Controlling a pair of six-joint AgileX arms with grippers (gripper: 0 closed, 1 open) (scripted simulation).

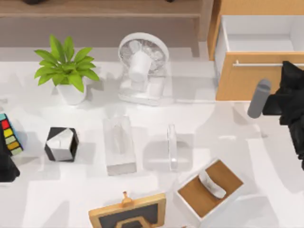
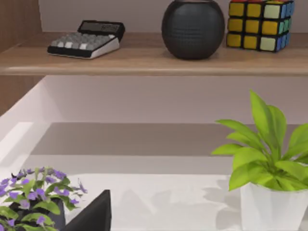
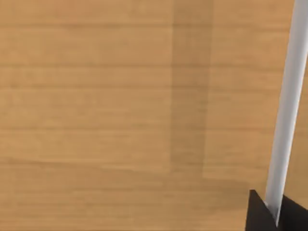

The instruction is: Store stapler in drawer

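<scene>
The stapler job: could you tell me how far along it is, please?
Done: the drawer stands pulled out, its white inside showing. In hand: the right gripper is at the drawer front with the silver bar handle between its fingers. Left: the stapler lies untouched mid-table between the tissue box and the small tray; it needs picking up and storing. The left arm sits parked at the table's left edge.

Shelf with calculator, sphere, cube

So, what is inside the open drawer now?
The drawer stands open, and its white inner walls and floor look bare. The stapler lies on the table. The right arm covers the drawer's right end, so that part cannot be seen.
</scene>
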